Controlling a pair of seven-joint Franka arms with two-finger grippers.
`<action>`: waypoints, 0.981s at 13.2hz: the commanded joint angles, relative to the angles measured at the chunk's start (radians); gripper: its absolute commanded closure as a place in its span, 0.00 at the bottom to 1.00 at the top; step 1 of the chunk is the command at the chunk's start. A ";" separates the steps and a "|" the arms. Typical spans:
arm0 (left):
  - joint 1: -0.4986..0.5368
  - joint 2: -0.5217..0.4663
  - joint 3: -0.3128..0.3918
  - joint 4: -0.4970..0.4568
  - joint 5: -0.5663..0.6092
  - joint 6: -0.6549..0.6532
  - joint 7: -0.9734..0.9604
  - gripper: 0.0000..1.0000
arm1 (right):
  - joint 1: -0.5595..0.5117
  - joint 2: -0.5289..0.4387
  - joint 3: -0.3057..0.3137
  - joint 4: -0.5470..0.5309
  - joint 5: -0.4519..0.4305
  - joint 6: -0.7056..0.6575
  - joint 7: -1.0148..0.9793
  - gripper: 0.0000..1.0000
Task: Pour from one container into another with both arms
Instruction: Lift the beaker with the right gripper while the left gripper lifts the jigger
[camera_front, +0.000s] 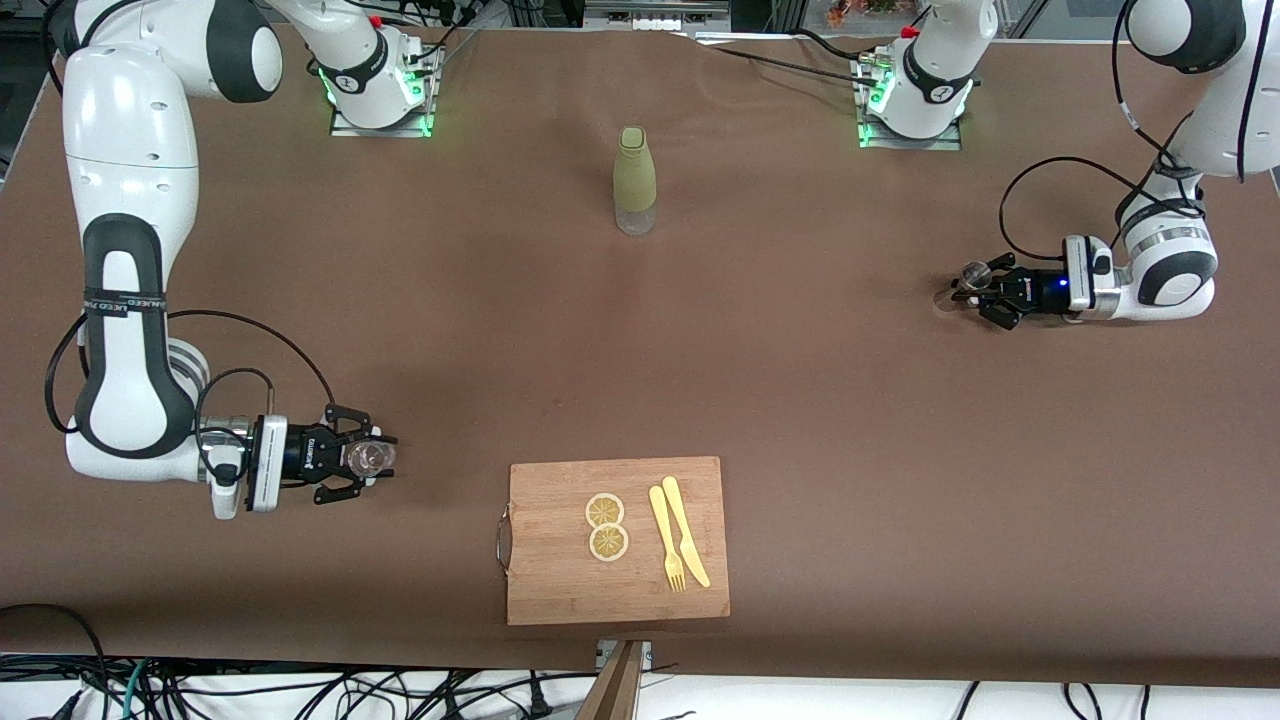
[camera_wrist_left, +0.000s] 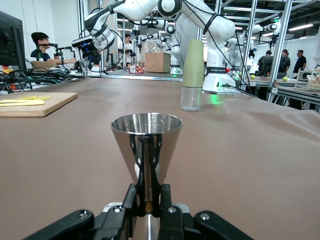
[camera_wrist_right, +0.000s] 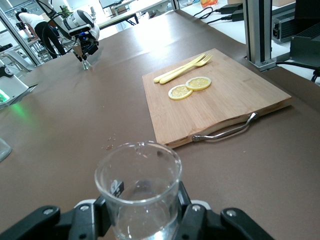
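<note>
While both arms grip their vessels, the left low, near the tabletop, the right higher, the spill risk is already set up.

Left pincer: clamped narrow on the waist of a steel jigger, which stands upright with its cup mouth up. It sits at the left arm's end of the tabletop, about 3 o'clock in the front view. The grip lies on the thinnest, slickest part, so the jigger may pivot or slip between the fingers once tilted.

Right pincer: closed around a clear glass beaker, rim up, at about 8 o'clock, toward the right arm's end. Contents cannot be told for certain; smooth glass may rotate in the grip.

Outward: the two vessels are well apart, so both arms must travel before any pour; a jolt could slop liquid. The jigger's mouth is small, so a misaligned pour would miss it.

Between them lies a wooden cutting board at 6 o'clock, carrying two lemon slices and a yellow knife and fork. An olive bottle stands at 12 o'clock. A low swing could clip either.
</note>
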 joint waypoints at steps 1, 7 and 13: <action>-0.001 0.019 0.023 -0.019 0.000 -0.009 0.413 1.00 | 0.001 -0.009 0.001 -0.001 0.017 -0.004 0.013 0.65; -0.001 -0.001 0.023 -0.017 -0.036 -0.057 0.396 1.00 | 0.022 -0.067 -0.001 0.001 0.009 -0.010 0.129 0.65; -0.046 -0.056 -0.040 0.032 -0.128 -0.013 0.177 1.00 | 0.081 -0.150 -0.013 -0.004 0.000 -0.007 0.218 0.65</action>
